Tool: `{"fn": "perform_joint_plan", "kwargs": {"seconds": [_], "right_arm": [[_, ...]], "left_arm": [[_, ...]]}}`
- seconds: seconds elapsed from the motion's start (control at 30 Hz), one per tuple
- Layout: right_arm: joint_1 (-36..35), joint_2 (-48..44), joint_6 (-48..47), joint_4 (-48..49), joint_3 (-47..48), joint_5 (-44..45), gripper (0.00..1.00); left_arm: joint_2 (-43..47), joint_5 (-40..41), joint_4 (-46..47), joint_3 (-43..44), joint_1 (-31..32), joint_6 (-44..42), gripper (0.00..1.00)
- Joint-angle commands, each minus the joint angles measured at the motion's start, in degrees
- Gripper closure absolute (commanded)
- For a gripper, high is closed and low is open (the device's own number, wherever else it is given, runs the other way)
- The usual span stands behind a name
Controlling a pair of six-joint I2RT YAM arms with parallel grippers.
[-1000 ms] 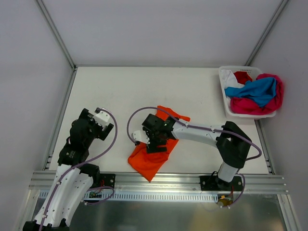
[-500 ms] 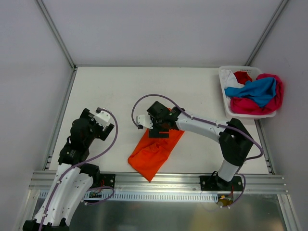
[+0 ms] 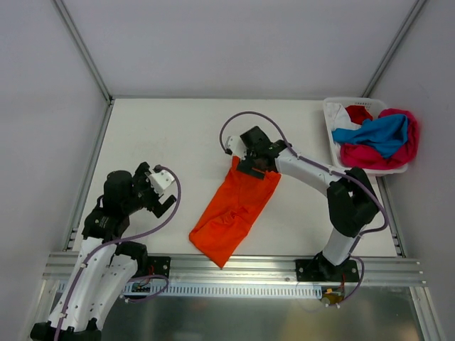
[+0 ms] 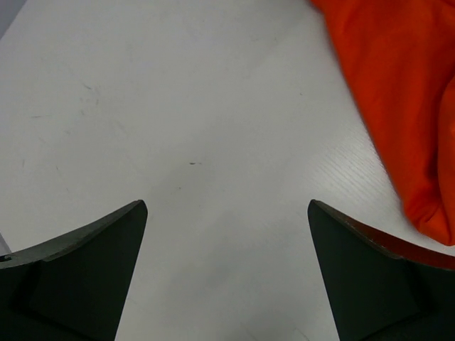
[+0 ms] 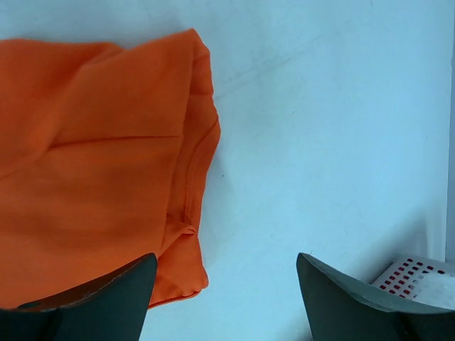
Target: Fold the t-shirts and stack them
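- You have the orange t-shirt (image 3: 234, 209) lying flat on the table (image 3: 163, 135), a long crumpled strip running on a slant from just right of centre in the top view down to the lower middle, close to the near rail.
- Your right gripper (image 5: 226, 257) sits over the upper end of that strip. In its wrist view the two dark fingers stand wide apart at the bottom of the frame, with nothing between them but bare table and the shirt's hem (so it is spread, holding nothing).
- In that same view the orange cloth fills the left half, a folded seam running down its right edge.
- Your left gripper (image 4: 226, 204) hovers at the lower left of the top view, well apart from the shirt's near end. Its fingers are also spread wide, with only white table showing between them.
- The left wrist view catches the orange shirt in the upper right corner, reaching down to the right finger's edge. Whether cloth and finger touch, you cannot tell from here.
- The white basket (image 3: 330, 135) stands at the upper right of the top view, at the table's far right edge.
- It holds a heap of the other shirts: a blue shirt (image 3: 377, 133) draped across the top, a magenta-pink shirt (image 3: 370, 158) beneath and spilling over the right rim, a red shirt (image 3: 359, 112) and a white shirt (image 3: 340, 116) toward the back left.
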State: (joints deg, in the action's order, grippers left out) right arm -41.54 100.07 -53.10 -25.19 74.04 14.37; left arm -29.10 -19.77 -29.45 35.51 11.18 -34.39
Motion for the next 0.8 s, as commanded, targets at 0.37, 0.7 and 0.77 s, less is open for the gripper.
{"fn": "perform_joint_plan", "kwargs": {"seconds": [0.37, 0.7, 0.77], "right_arm": [[-1.43, 11.98, -3.58, 5.58, -0.83, 2.49, 0.16], [-2.49, 23.93, -22.39, 35.2, -0.75, 11.82, 0.17], [-2.58, 24.64, -23.53, 37.57, 1.02, 9.38, 0.17]], "left_arm": [[2.46, 25.47, 10.02, 0.62, -0.19, 0.73, 0.01], [4.58, 29.79, 11.26, 0.44, -0.28, 0.38, 0.01], [4.41, 29.53, 11.26, 0.18, -0.19, 0.64, 0.01]]}}
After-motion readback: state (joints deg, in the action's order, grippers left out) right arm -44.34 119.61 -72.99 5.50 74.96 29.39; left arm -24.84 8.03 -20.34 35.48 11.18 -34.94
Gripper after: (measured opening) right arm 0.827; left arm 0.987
